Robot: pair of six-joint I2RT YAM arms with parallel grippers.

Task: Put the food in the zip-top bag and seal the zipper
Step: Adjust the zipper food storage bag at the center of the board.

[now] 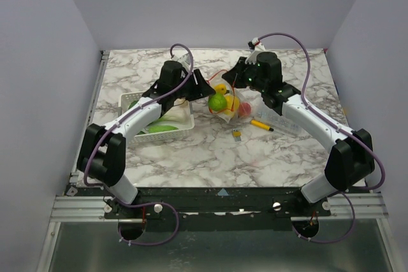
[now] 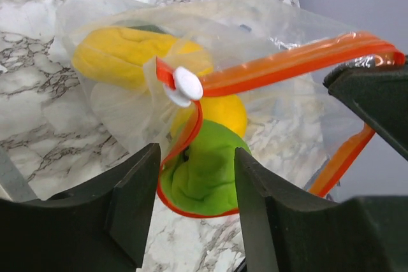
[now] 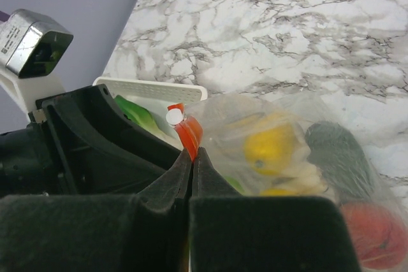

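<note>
At the centre of the white marbled surface (image 1: pixel 191 157), a clear, floppy plastic zip-top bag (image 2: pixel 108 113) is found lying with its mouth towards the left arm. Its thin orange-red zipper (image 2: pixel 287 65) is seen unsealed, the two strips bowed apart. One strip is pinched between the closed fingers of the right hand (image 3: pixel 191 157), well away from the small white slider tab (image 3: pixel 173 117). The left hand (image 2: pixel 197 157) is held at the mouth with its fingers apart. A rounded green plastic toy fruit (image 2: pixel 204 186) is seen beyond them, ringed by the lower strip and only partly inside. Whether the pads touch it cannot be determined. Yellow toy pieces (image 2: pixel 121 55), a dark one (image 3: pixel 338 154) and a red one (image 3: pixel 376 234) are noted inside the bag. Green items are observed in the white lattice basket (image 3: pixel 150 87) just beside it, so loading is judged incomplete.

Risks identified: the green toy fruit, lodged at the lip, may be rolled back out if the bag is tugged or the mouth is allowed to sag. The thin strip may be lost from the right hand's narrow pinch, and the mouth collapsed. Sealing would be blocked if any piece is left across the strips.
</note>
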